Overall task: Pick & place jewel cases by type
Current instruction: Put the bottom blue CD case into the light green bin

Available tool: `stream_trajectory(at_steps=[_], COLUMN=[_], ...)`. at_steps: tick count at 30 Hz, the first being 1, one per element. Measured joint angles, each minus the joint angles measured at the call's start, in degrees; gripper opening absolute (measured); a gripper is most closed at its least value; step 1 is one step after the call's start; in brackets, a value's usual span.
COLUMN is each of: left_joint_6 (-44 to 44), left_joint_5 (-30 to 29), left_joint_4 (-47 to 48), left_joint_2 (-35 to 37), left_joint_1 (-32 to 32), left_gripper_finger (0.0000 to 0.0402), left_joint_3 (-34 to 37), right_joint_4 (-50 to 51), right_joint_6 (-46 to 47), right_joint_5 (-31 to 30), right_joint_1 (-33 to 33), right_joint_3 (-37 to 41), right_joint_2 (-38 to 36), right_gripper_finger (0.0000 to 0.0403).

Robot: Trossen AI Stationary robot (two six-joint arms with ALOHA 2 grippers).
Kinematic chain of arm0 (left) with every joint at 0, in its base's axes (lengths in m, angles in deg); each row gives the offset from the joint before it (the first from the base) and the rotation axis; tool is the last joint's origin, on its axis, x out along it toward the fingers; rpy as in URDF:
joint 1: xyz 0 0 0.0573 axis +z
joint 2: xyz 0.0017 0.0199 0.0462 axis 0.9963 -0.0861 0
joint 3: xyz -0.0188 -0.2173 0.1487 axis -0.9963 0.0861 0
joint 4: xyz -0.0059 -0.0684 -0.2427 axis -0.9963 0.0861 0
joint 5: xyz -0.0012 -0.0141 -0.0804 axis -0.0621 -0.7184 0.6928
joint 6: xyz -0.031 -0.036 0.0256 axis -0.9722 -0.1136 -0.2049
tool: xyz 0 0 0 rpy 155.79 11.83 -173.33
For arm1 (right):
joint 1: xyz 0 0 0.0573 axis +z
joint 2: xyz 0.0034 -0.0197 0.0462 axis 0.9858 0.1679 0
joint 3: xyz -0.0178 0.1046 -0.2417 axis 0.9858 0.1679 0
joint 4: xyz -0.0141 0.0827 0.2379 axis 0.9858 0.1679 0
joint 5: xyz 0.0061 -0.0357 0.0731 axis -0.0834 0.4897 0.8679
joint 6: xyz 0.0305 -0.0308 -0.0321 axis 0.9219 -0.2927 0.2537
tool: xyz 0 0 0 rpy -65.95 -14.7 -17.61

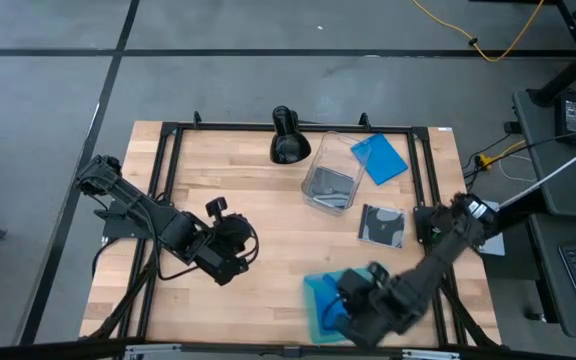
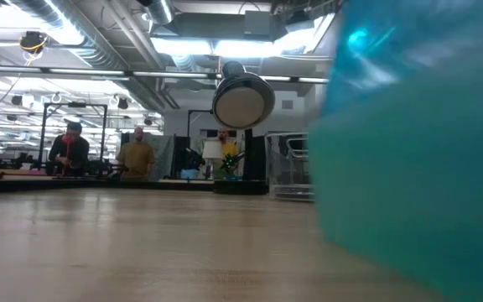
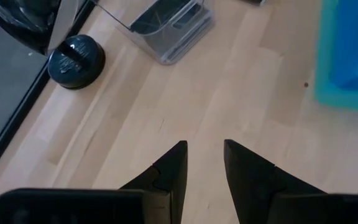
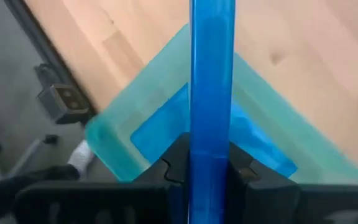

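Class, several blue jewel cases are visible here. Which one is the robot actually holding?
The blue case clamped edge-on in the right gripper, above the teal tray. Another blue case lies flat in that tray; a third lies on the table beside the clear tub.

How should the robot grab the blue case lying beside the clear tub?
The blue case lies flat on the table beside the clear tub. Come in low from the side and pinch an outer edge across its thin faces. The free left claw might do it.

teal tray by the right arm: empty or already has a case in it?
Not empty. Right wrist view shows a blue case lying flat inside the teal tray, while the right gripper, above it, holds another blue case edge-on.
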Motion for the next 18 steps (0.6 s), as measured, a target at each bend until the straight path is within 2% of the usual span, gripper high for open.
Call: stream_trajectory(at_steps=[3,7,11,15,18], left_joint_6=[-0.5,-0.6,-2.5,-5.6,-7.5], left_joint_5=[0.5,2.9,1.7,-0.9,-2.1], left_joint_4=[-0.9,-1.3,-0.7,-0.6,-0.6], left_joint_2=[0.0,0.0,0.0,0.0,0.0], left_joint_1=[-0.2,-1.1,-2.3,-3.5,-4.2], left_gripper_finger=[0.0097,0.0097,0.0097,0.0097,0.0097], left_joint_3=[0.0,0.0,0.0,0.0,0.0], right_joint_4=[0.4,0.6,4.1,11.4,15.3], right_joint_6=[-8.2,-12.1,-8.8,-4.3,0.1], right_joint_5=[0.9,3.8,6.1,4.0,3.7], right_joint_1=[-3.4,-5.6,-4.6,-2.2,-0.4], right_joint_3=[0.0,0.0,0.0,0.3,7.1], right_joint_2=[-0.8,-3.9,-7.6,-11.9,-18.2], right_gripper_finger=[0.0050,0.0050,0.0050,0.0050,0.0050])
